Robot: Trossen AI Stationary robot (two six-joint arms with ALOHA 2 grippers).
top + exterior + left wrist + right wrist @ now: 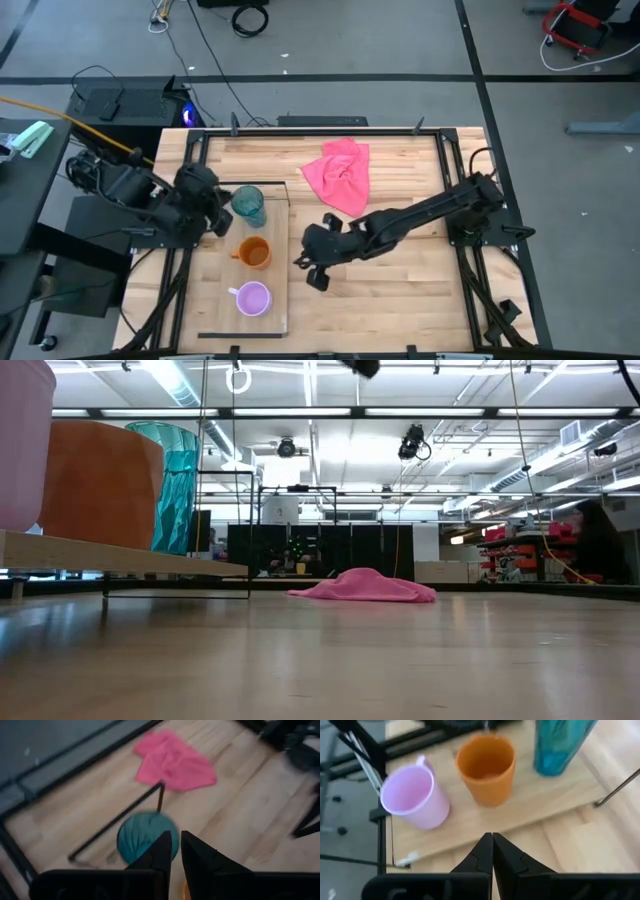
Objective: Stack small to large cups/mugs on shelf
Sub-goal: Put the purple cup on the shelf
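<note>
Three cups stand upright in a row on the shelf [215, 270]: a teal tumbler [248, 205] at the far end, an orange mug [255, 252] in the middle, and a lilac mug [251, 298] at the near end. My left gripper [176, 845] hovers above and to the left of the tumbler [142, 836]. Its fingers are a narrow gap apart with nothing between them. My right gripper [492, 839] is shut and empty. It is raised over the tabletop just right of the shelf and points toward the orange mug [486, 767] and the lilac mug [412, 795].
A crumpled pink cloth [340, 172] lies on the slatted tabletop at the far middle, right of the shelf's black wire frame [265, 184]. Black rails [470, 290] run along the table's edges. Bare wood lies between the shelf and the right arm's base.
</note>
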